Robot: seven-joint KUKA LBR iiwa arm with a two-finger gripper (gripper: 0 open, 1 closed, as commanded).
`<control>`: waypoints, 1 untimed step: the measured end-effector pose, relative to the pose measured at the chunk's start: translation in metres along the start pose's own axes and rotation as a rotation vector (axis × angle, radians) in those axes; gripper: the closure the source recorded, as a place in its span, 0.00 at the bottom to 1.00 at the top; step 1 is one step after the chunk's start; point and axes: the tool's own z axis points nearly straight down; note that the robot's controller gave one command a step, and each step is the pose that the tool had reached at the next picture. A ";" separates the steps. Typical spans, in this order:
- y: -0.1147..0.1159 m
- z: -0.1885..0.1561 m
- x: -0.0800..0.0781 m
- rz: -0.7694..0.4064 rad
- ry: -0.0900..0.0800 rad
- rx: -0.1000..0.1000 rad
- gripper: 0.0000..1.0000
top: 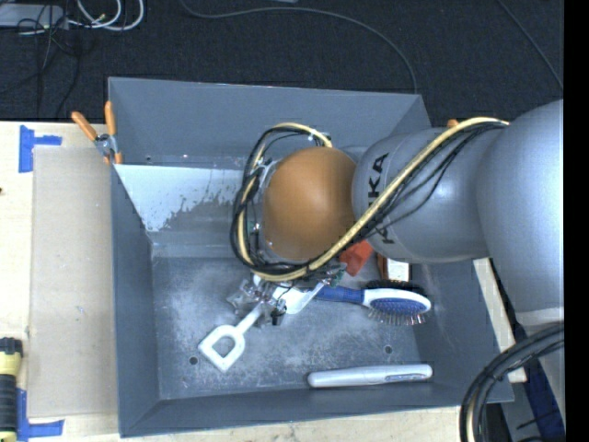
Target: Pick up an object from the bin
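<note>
From my station I see the arm (442,191) reaching into the grey metal bin (175,159) from the right, its rounded orange wrist cover (308,201) sitting over the middle of the bin with black and yellow cables (247,212) looped around it. The gripper (262,300) is down low, just below that cover, near the centre of the bin floor. It is right at the upper end of a white plastic tool (224,343), a flat piece with a square loop at its lower-left end and a short stem that runs up and to the right into the gripper's metal parts. The stem's top end meets the gripper, but the hardware there is cluttered. I cannot tell whether the gripper is clenched or released, or whether the stem is actually gripped. The looped end looks to be lying on the bin floor, left of centre and towards the front wall. Just to the right of the gripper lies a brush (394,303) with a blue handle and a white oval head, its handle pointing towards the gripper. Nearer the front wall, well apart from the gripper, a pale pen-shaped stick (370,375) lies almost level. An orange-red thing (361,256) peeks out from under the arm above the brush; I cannot make out what it is. The bin floor around the white tool is dusted with pale scuff marks.
</note>
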 end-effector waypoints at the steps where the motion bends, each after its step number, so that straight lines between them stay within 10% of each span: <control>1: 0.001 -0.002 0.000 0.000 0.002 -0.002 1.00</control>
